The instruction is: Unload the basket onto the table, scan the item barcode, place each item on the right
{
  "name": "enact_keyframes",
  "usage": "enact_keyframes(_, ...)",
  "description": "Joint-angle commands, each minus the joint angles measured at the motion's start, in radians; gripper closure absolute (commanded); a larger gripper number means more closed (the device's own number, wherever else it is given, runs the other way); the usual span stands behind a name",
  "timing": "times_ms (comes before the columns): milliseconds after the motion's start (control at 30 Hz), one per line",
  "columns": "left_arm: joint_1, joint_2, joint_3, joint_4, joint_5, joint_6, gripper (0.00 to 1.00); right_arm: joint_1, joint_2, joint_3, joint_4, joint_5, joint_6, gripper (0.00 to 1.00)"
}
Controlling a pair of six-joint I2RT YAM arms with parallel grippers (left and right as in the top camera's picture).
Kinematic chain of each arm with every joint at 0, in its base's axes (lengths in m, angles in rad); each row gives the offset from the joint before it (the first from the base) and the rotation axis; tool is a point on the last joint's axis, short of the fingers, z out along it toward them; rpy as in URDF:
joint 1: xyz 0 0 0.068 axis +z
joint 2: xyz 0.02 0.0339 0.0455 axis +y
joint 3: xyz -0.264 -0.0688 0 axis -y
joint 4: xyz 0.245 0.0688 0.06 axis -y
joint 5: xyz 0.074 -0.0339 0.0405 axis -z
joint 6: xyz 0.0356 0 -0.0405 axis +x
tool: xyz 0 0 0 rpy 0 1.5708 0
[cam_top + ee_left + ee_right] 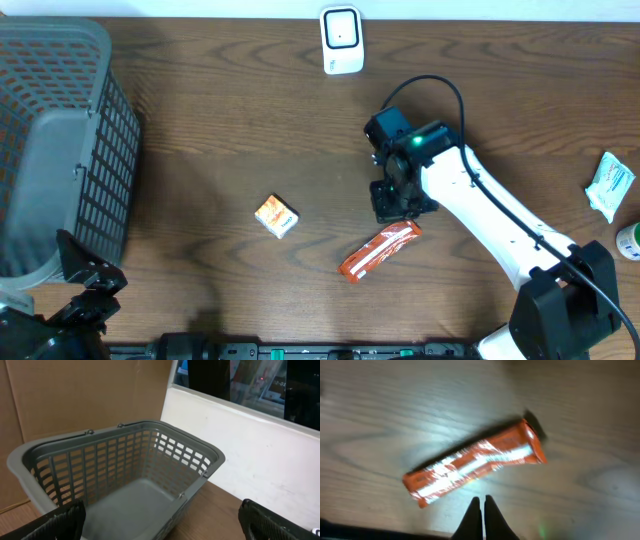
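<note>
Near orange bar [380,250], small box [276,217]

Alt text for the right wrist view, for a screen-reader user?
An orange foil-wrapped bar lies diagonally on the wooden table, its left end lower than its right, with glare along its middle. The right gripper, shut, points up from the bottom edge, its tips just short of the bar.
</note>
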Motion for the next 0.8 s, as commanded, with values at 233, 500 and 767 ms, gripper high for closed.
enact_keyframes(233, 0.002, -0.007, -0.005, 0.000, -0.009, 0.002, 0.02, -0.006, 0.004, -0.237, 0.098, 0.050, 0.180, 0.99)
enact_keyframes(500, 0.002, -0.007, -0.005, 0.000, -0.009, 0.002, 0.02, -0.032, 0.004, -0.392, 0.261, 0.013, 0.200, 0.96)
enact_keyframes(767, 0.002, -0.007, -0.005, 0.000, -0.009, 0.002, 0.02, -0.050, 0.004, -0.461, 0.432, -0.013, 0.200, 0.94)
